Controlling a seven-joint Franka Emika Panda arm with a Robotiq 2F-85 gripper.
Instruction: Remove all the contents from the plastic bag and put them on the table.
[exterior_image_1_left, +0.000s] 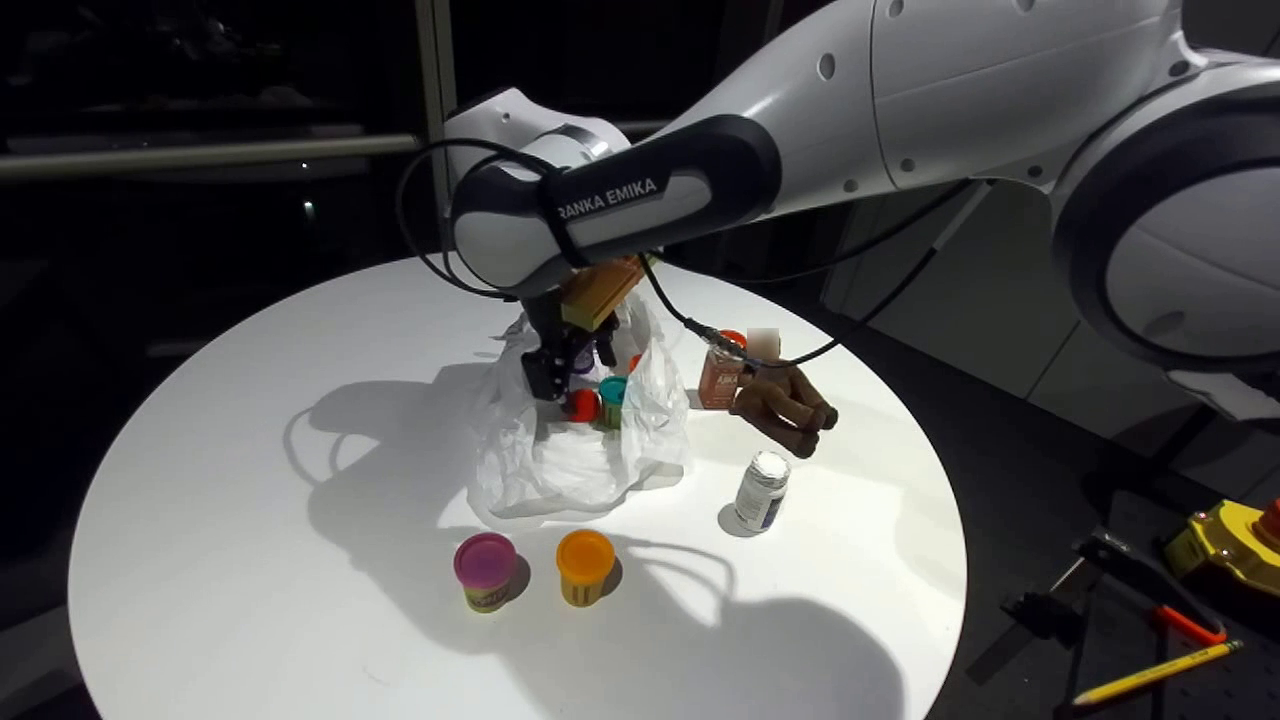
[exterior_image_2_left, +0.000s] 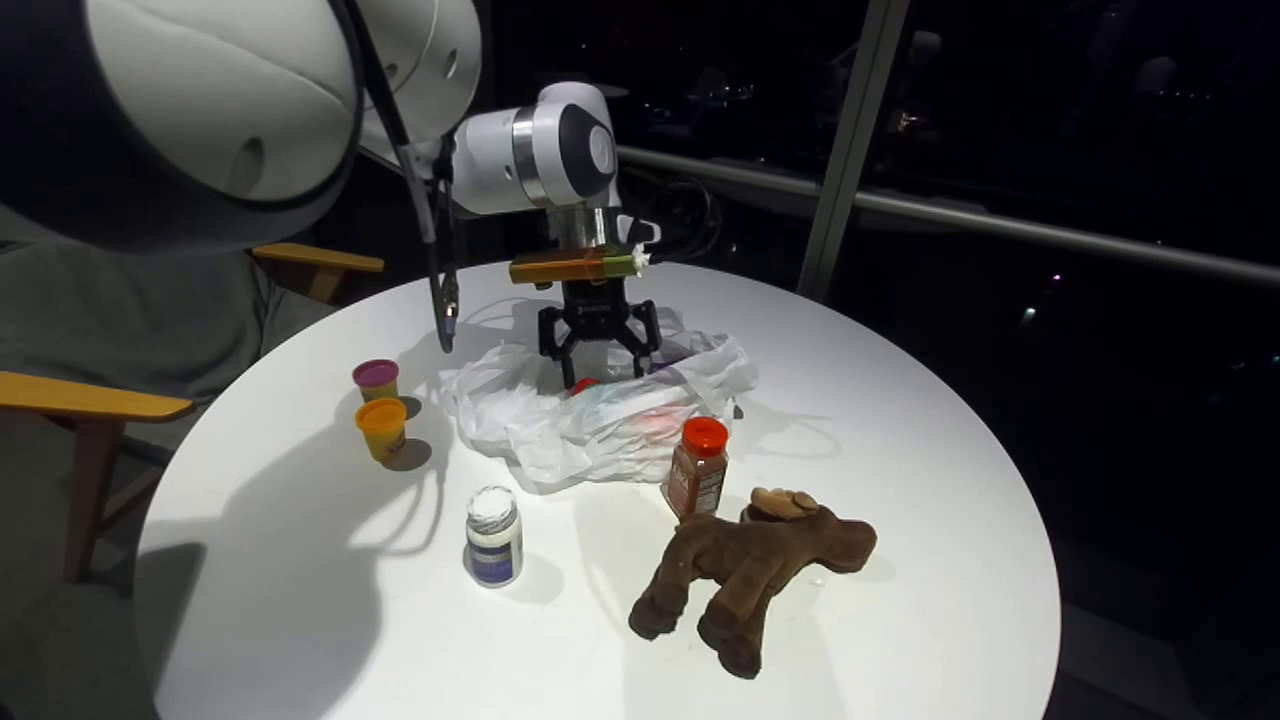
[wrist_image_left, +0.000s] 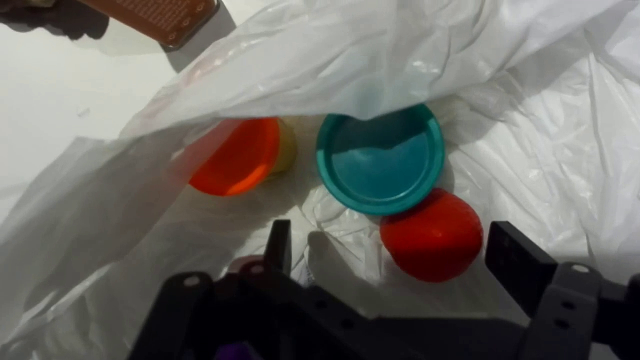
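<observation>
Inside the wrinkled whitish plastic bag (exterior_image_2_left: 600, 440) lie a rounded red piece (wrist_image_left: 432, 237), a teal-lidded tub (wrist_image_left: 380, 165) touching it and an orange-red-lidded tub (wrist_image_left: 240, 160) partly covered by plastic. A purple piece (exterior_image_1_left: 582, 358) shows deeper in. My gripper (wrist_image_left: 389, 235) reaches into the bag with jaws wide apart; the red piece sits between them, close to the right finger, not clamped. Out on the white table (exterior_image_1_left: 250, 600) stand a purple-lidded tub (exterior_image_1_left: 486, 560), an orange tub (exterior_image_1_left: 584, 565), a white bottle (exterior_image_2_left: 494, 545), a red-capped brown jar (exterior_image_2_left: 697, 470) and a brown toy figure (exterior_image_2_left: 760, 570).
The bag's loose side wall (wrist_image_left: 325, 65) rises beside the gripper and overhangs the tubs. Cables hang from the arm above the jar and toy in an exterior view. A wooden-armed chair (exterior_image_2_left: 90, 395) stands beyond the table edge.
</observation>
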